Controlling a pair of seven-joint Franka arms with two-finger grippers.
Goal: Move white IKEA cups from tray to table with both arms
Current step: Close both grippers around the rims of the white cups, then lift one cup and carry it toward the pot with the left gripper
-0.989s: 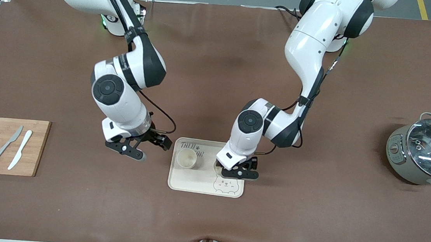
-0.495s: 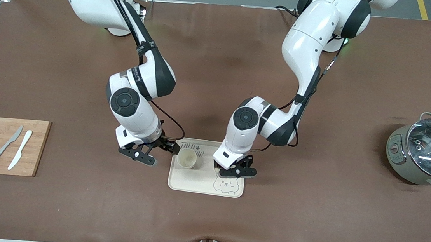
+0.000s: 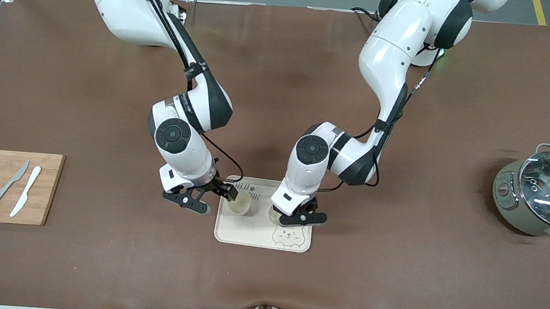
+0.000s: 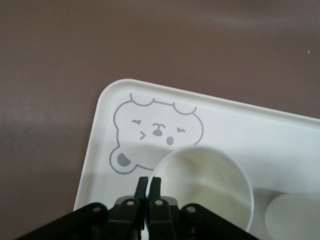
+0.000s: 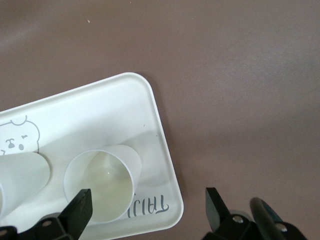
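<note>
Cream tray [image 3: 248, 232] lettered "TADDY"; left hand [image 4: 148, 186] pinches cup [image 4: 205, 185] rim, right hand [image 5: 147, 202] spread.

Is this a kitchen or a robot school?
Probably a robot lab dressed up like a kitchen: two big white arms bolted to a brown table, with a bear tray, a pot and a cutting board to practise on.

Left gripper [image 3: 299, 218] jaws now clamped on cup [image 3: 275, 216] rim
</note>
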